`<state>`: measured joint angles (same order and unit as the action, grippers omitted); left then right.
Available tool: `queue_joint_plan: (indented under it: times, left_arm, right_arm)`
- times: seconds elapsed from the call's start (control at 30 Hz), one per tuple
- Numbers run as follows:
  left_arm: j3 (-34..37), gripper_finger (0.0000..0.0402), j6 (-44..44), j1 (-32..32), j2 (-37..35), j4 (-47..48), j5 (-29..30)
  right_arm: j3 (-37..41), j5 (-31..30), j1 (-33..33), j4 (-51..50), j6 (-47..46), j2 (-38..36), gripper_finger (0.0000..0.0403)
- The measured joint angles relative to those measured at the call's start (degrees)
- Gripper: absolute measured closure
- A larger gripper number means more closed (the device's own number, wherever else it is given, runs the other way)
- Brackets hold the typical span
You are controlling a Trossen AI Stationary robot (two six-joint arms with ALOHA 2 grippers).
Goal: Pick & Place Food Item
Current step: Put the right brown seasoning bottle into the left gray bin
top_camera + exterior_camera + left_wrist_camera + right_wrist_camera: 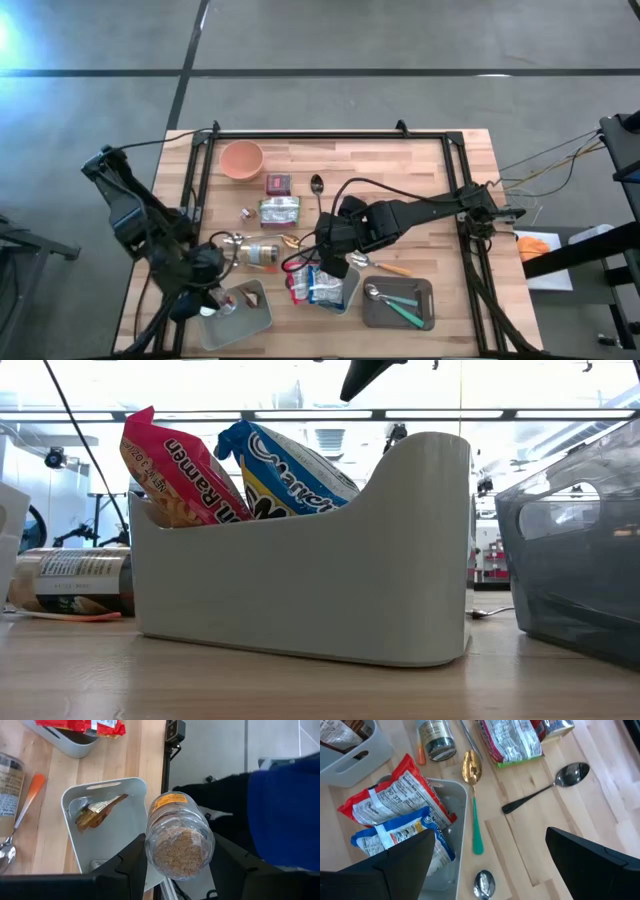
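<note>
My left gripper (212, 303) is at the table's near left, shut on a clear jar (177, 840) of brown granules with an orange-labelled end. The jar hangs over the edge of a light grey tray (115, 835), where a brown packet (97, 812) lies. My right gripper (490, 865) stands open above a second light tray (348, 290). That tray holds a red ramen packet (395, 795) and a blue one (400, 837), both standing on edge. Nothing is between the right fingers. My left gripper pinches the jar's glass body (150, 855) between its two fingers, one on each side, at the end away from the orange label. The fingers slant downward and lie across the jar. The jar is lifted clear and tilted, its labelled end pointing away from the gripper.
A peach bowl (241, 158), a small red box (278, 183), a green-edged packet (280, 211) and a dark spoon (317, 186) lie farther back. Another jar (258, 252) lies on its side mid-table. A dark tray (398, 303) holds spoons. A blue sleeve (285, 810) shows beyond the table's edge.
</note>
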<state>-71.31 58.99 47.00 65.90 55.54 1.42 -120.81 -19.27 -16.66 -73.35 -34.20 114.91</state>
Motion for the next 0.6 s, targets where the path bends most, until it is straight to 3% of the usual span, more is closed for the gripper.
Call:
queue_joint_plan:
  times: [0.23, 0.6]
  left_arm:
    - [-0.1, 0.0238, 4.6, 5.7, 5.7, 0.7, 3.1]
    - [-0.2, 0.0238, 4.6, 6.6, 14.9, 2.4, 1.9]
  right_arm:
    - [3.7, -0.1, -0.8, 0.2, -4.2, 0.0, 0.0024]
    - [10.7, 0.0, -3.5, 1.7, -6.6, 0.0, 0.0024]
